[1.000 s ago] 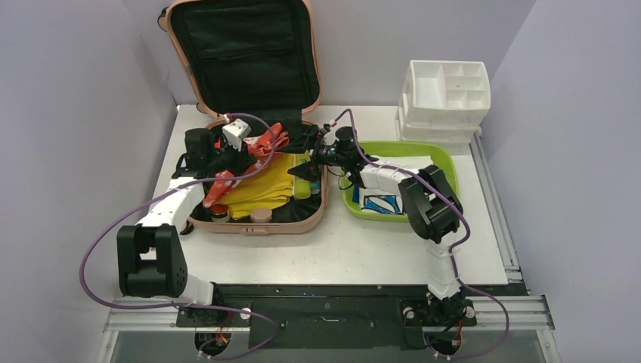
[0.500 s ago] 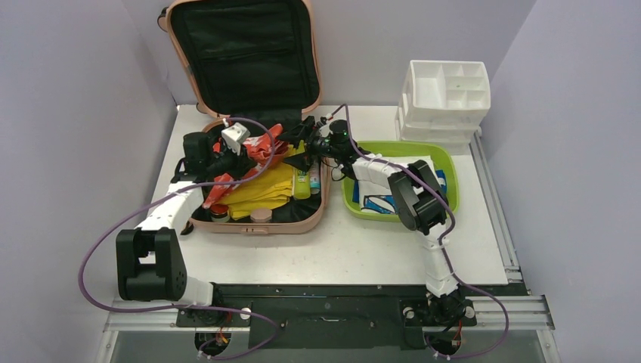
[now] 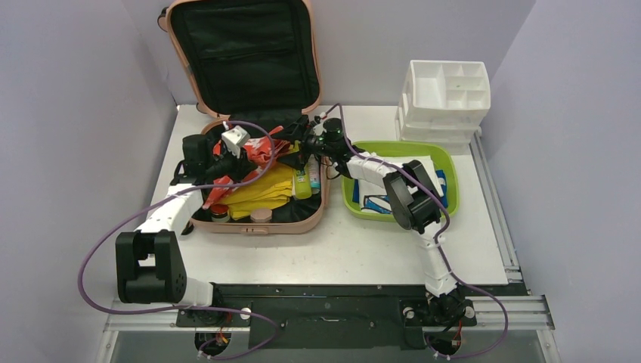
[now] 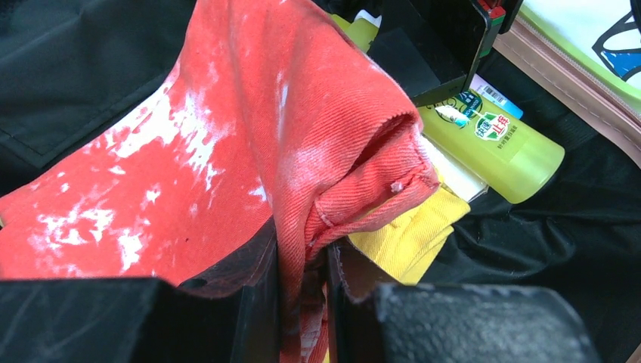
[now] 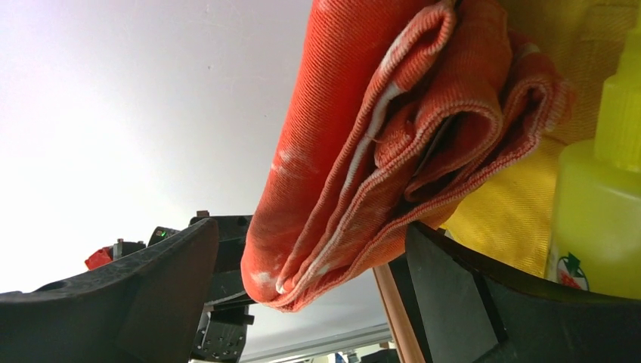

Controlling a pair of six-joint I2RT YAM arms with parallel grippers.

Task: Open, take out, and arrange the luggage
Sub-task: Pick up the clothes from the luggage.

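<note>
Crosswise, open luggage (image 3: 287, 224) (wheels leftward, lid upright)

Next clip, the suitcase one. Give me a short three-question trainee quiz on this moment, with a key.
1. True or false: the left gripper is shut on the red cloth.
2. Where does the yellow-green bottle lie? A: in the luggage. B: in the lime-green tray. C: in the white organizer.
3. Fill in: the right gripper has its jaws ____, one on either side of the cloth's folded end.
Key: 1 true; 2 A; 3 open.
</note>
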